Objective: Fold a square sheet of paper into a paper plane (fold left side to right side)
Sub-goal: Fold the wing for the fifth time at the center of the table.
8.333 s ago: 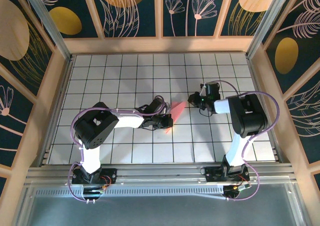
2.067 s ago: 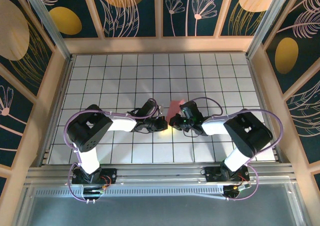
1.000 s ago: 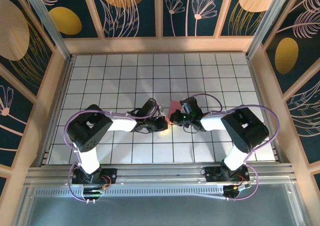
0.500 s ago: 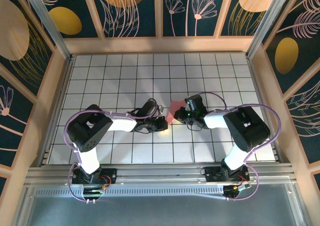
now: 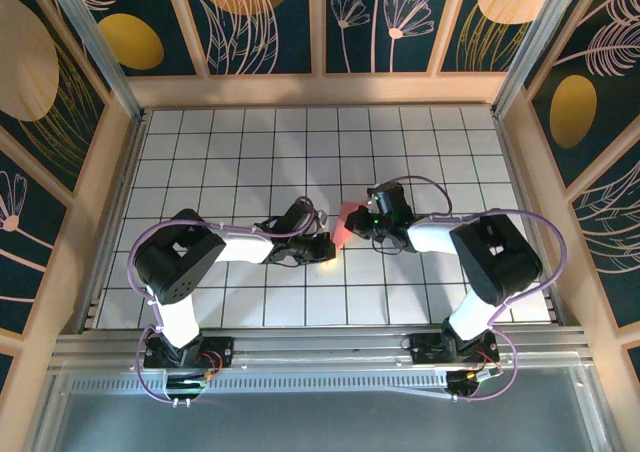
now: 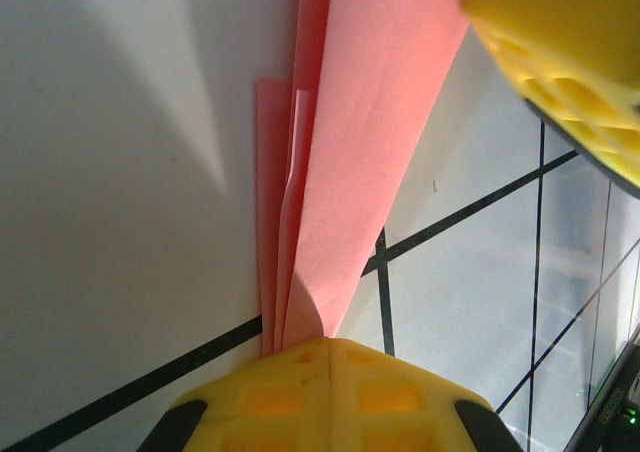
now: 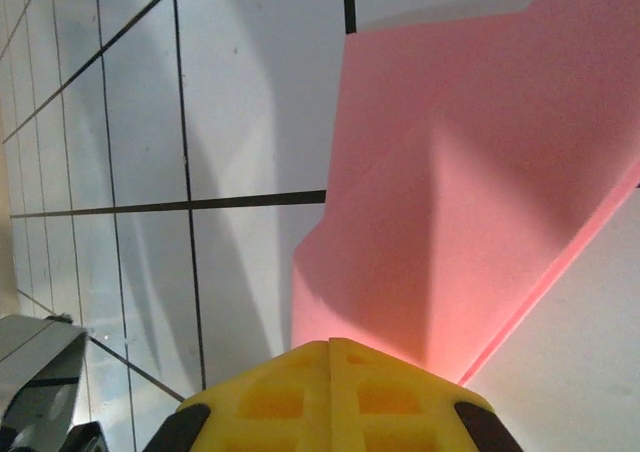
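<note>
one pink paper (image 5: 344,222) between left gripper (image 6: 330,346), right gripper (image 7: 330,344)

Left fingers (image 5: 324,249) and right fingers (image 5: 364,223) close on a folded pink paper (image 5: 343,224) from either side, mid-way across the white tiled desk (image 5: 200,152).

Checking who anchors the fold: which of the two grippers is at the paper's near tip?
The left gripper: it sits at the paper's near tip, while the right gripper meets the paper's right edge, farther back.
</note>
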You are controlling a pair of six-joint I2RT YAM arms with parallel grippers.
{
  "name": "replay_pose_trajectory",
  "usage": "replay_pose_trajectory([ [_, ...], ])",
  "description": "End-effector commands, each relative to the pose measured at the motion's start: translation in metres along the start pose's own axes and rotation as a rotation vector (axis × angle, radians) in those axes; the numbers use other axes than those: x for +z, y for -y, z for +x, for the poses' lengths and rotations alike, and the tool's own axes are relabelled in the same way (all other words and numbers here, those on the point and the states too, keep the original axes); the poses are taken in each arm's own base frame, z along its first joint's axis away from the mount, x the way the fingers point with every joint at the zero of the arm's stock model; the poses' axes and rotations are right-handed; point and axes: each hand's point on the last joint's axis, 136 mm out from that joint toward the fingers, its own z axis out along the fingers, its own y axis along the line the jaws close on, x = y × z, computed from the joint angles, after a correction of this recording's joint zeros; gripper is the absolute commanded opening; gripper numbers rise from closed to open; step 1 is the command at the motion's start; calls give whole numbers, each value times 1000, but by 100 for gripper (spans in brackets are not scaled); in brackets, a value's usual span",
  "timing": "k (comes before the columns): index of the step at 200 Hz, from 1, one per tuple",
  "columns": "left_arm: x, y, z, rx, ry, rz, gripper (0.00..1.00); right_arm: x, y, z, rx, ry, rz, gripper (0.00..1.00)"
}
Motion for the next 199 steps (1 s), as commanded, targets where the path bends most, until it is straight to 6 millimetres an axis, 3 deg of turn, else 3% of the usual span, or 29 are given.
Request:
replay_pose_trajectory([
  [1,4,-51,35,-45,-91,-179,0,11,-1,-2,-3,-11,-10,0],
  [41,0,-30,28,-39,-81,-109,0,16,25,9,35,-50,73,0],
  [77,-16,16,9,4,-47,8,0,15,46,29,71,-109,126,0],
  [111,-29,49,1,34,-51,86,0,14,48,37,81,-143,117,0],
  [145,-31,64,-4,40,-55,139,0,15,47,40,87,-156,112,0],
  [199,-12,50,-11,19,-71,116,0,16,49,45,91,-174,119,0],
])
